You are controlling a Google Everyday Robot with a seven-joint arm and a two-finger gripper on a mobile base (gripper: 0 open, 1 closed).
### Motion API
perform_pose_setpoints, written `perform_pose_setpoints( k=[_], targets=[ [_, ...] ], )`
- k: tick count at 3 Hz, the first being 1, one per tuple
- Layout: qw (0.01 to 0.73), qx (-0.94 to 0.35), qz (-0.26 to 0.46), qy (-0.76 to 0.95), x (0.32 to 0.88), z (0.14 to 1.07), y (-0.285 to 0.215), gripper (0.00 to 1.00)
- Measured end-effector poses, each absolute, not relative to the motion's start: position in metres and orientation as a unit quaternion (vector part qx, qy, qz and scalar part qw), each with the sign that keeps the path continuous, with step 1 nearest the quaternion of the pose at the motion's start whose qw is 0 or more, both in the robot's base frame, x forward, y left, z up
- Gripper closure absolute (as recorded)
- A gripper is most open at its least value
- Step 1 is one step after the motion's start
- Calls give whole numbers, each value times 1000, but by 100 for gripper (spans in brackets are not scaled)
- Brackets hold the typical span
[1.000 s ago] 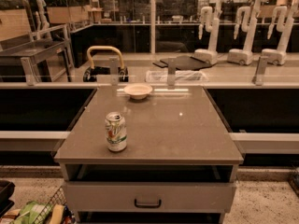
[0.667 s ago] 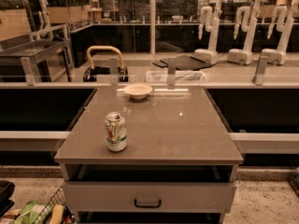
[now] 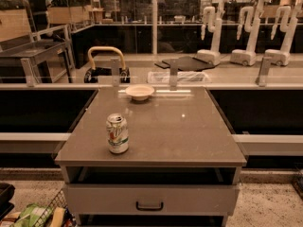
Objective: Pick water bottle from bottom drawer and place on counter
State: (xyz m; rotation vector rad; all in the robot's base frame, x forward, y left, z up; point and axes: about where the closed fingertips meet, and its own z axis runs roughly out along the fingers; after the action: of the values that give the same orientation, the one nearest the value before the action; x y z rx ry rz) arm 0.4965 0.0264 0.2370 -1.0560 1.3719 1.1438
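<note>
Water bottle: I am not seeing it anywhere in my view, so I am reporting neither its look nor its place.
Gripper: it is lying outside my frame; how the jaws are standing I cannot tell.
Worktop [image 3: 180, 131]: a square, glossy grey-brown slab is filling the middle of the frame and catching a streak of light near its far edge.
Drawer [image 3: 199, 200]: a pale grey front is sitting shut at the lower centre, with a dark handle [image 3: 149, 205] in its middle; a dark open slot is showing between it and the worktop, and I cannot tell what is inside either.
Bowl [image 3: 139, 92]: a shallow pale dish is resting at the far edge of the worktop, just left of centre; its contents I cannot tell.
Soda can [image 3: 117, 134]: a silver-and-green can is standing upright on the near left part of the worktop, well apart from the bowl.
Wire basket [image 3: 49, 208]: it is peeking in at the lower left corner, holding a green packet [image 3: 29, 215] and other items I cannot identify.
Ledges: a long pale ledge [image 3: 33, 137] is running off to the left of the frame, another [image 3: 270, 144] to the right.
</note>
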Motion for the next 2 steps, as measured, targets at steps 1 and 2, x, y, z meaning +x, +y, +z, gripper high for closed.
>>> perform_pose_setpoints(
  k=[1,2],
  targets=[
    [491,-452,490,561,494,220,49,16],
    [465,-472,485,571,499,211,61,47]
  ],
)
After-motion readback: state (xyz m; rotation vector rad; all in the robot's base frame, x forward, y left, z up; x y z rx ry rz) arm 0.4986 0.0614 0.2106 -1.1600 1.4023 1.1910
